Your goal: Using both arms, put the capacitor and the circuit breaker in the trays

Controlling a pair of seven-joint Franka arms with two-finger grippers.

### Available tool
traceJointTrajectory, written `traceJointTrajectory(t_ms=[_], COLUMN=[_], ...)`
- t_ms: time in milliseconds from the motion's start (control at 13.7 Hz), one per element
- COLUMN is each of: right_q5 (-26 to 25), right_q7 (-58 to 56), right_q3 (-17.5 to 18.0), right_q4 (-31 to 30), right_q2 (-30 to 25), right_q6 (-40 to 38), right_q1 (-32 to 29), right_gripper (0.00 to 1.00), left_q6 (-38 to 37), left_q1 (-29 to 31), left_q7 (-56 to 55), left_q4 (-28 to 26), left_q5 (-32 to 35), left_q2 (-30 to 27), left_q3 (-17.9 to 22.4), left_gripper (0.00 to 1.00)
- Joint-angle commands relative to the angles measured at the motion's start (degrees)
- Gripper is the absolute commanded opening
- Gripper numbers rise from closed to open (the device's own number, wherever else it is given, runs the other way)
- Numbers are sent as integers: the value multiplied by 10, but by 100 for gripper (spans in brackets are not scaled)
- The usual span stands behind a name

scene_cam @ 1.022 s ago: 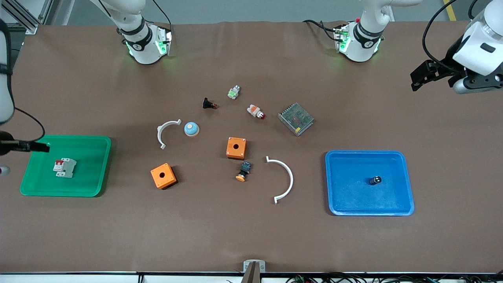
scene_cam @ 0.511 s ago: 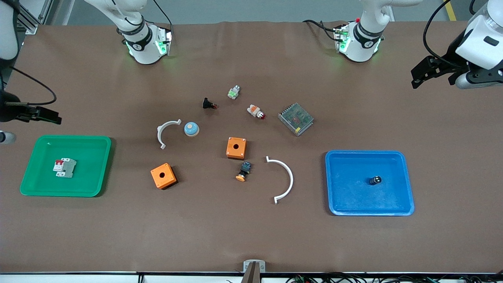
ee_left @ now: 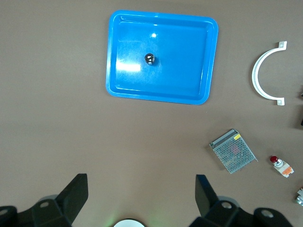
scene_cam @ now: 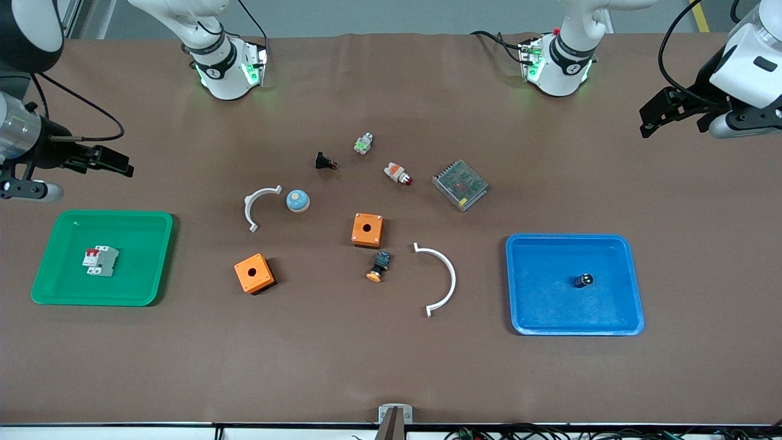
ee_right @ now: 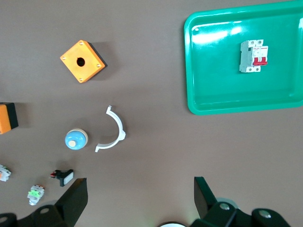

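Note:
The capacitor (scene_cam: 583, 280), a stubby dark cylinder with a silvery top, stands in the blue tray (scene_cam: 617, 318); it also shows in the left wrist view (ee_left: 149, 58). The circuit breaker (scene_cam: 101, 261), white-grey with red levers, lies in the green tray (scene_cam: 146, 287); it also shows in the right wrist view (ee_right: 253, 56). My left gripper (scene_cam: 655, 114) is open and empty, high over the bare table at the left arm's end. My right gripper (scene_cam: 113, 162) is open and empty, up over the table at the right arm's end, clear of the green tray.
Mid-table lie two orange boxes (scene_cam: 368, 230) (scene_cam: 254, 273), two white curved brackets (scene_cam: 441, 278) (scene_cam: 258, 205), a blue-and-white knob (scene_cam: 297, 200), a mesh power supply (scene_cam: 460, 184), a black switch with orange cap (scene_cam: 379, 266), a push-button part (scene_cam: 324, 162) and two small lamps (scene_cam: 398, 173) (scene_cam: 363, 144).
My right gripper has risen and pulled away from over the green tray toward its base. My left gripper has shifted only slightly. The circuit breaker and capacitor stay put.

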Motion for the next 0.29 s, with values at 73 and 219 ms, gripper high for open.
traceJointTrajectory(t_ms=[73, 219], right_q5=[24, 31], right_q7=[36, 38], right_q3=[-5, -5], right_q4=[-21, -22], right_q2=[-39, -47], right_q6=[11, 11], right_q1=[18, 24], right_gripper=[99, 99], left_q6=[0, 0], left_q1=[-4, -7], left_q7=[12, 12], left_q4=[8, 8], left_q5=[-4, -3], left_q2=[6, 6], left_q3=[2, 2], left_gripper=[100, 100])
